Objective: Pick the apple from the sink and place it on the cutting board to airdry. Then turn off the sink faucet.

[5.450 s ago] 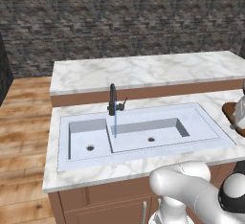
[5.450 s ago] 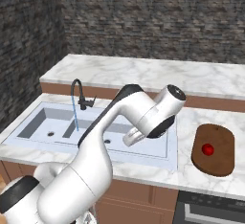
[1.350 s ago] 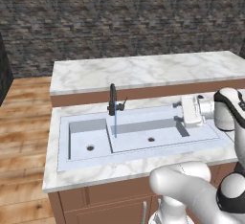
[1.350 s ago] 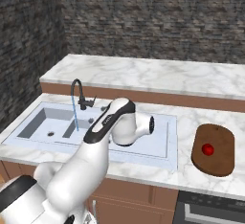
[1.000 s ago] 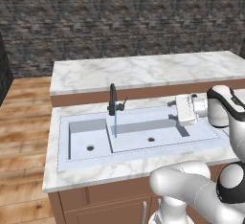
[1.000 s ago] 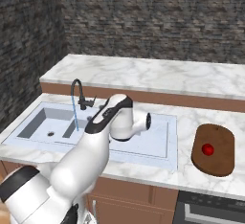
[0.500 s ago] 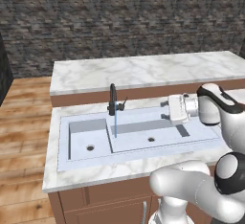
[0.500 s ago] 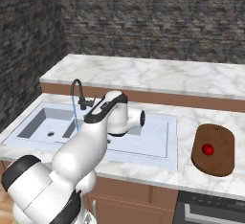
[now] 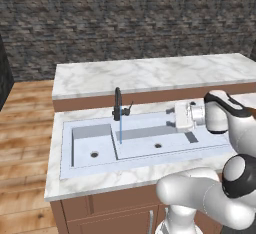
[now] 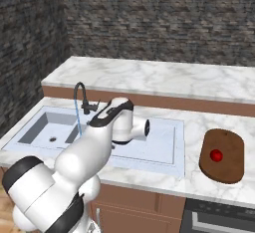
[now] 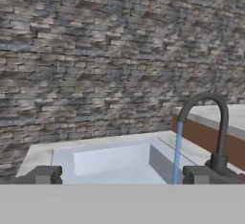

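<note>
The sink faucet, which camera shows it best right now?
The left base view: the sink faucet stands whole and unblocked there, side lever visible, water running into the sink. The right base view shows it smaller, with the arm crossing just in front. The hand view shows the gooseneck and stream up close, but the base is cut off.

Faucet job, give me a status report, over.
Gripper open, empty, over the sink, facing the faucet. Water running. Apple on the cutting board. Path clear.
</note>
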{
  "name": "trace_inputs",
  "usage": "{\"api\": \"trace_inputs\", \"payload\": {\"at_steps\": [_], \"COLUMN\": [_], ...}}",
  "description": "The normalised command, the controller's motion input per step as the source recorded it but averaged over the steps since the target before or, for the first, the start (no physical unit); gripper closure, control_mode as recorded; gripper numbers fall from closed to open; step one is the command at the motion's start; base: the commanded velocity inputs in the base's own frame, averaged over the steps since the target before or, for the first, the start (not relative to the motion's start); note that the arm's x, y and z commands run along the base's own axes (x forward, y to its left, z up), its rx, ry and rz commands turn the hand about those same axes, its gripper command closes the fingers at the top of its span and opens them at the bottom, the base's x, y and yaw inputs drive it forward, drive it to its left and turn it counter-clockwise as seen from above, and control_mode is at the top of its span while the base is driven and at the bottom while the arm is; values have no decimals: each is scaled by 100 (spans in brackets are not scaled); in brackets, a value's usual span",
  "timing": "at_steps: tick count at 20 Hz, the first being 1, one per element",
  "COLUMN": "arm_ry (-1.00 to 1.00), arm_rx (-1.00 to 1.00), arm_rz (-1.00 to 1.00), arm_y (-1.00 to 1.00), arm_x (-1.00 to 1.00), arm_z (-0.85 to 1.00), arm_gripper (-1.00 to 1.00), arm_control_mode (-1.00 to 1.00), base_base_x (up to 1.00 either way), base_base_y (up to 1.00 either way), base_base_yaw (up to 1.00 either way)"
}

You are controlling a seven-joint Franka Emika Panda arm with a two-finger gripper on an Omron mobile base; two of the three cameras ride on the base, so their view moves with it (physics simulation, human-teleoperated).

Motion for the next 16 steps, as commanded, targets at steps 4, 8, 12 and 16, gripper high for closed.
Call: {"api": "trace_inputs", "payload": {"at_steps": [4,8,12,16], "arm_ry": [0,0,1,2], "arm_rx": [3,1,0,0], "arm_rz": [-4,-1,0,2], "arm_y": [13,13,5,0], "arm_x": [13,29,41,41], "arm_z": [-8,-1,0,-1], "arm_gripper": [-100,-100,-100,-100], "arm_control_mode": [-100,-100,-100,-100], "base_base_x": [0,0,0,0], "base_base_y": [0,0,0,0], "base_base_yaw": [0,0,0,0]}}
